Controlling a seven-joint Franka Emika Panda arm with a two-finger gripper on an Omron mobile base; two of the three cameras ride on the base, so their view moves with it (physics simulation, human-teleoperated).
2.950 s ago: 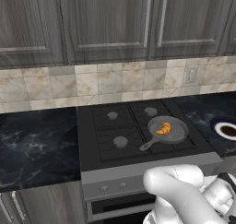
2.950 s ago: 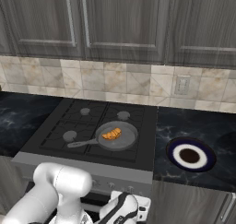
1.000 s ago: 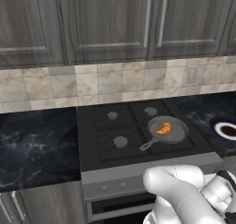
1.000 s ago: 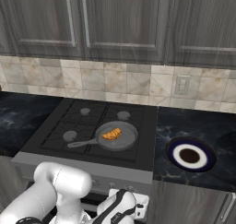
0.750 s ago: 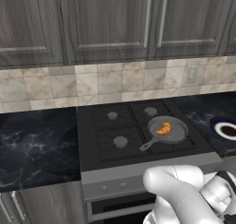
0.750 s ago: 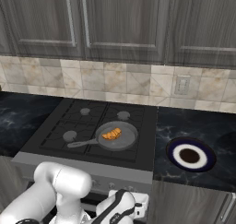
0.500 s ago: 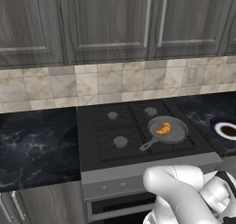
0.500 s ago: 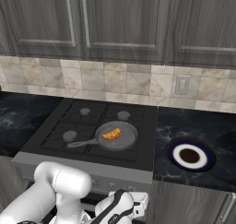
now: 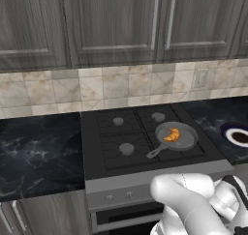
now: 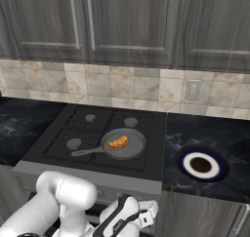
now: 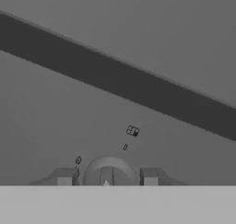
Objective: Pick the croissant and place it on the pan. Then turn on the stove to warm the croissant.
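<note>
The golden croissant (image 9: 171, 134) (image 10: 118, 142) lies inside the grey pan (image 9: 187, 141) (image 10: 135, 148). The pan rests on the front right burner of the black stove (image 9: 121, 132) (image 10: 93, 128), its handle pointing toward the front left. My arm is folded low in front of the stove's grey front panel (image 9: 135, 188). In the hand view my gripper (image 11: 107, 177) faces that panel closely, with a round knob (image 11: 109, 171) between its fingertips (image 11: 64, 177). The tips stand apart on either side of the knob, a small gap showing on the left.
A round dark plate (image 9: 226, 130) (image 10: 215, 175) with a white ring sits on the dark marble counter right of the stove. More dark counter (image 9: 34, 147) stretches to the left. Grey cabinets hang above the tiled backsplash.
My hand has shifted slightly in front of the stove's panel. The croissant, pan and plate have not moved.
</note>
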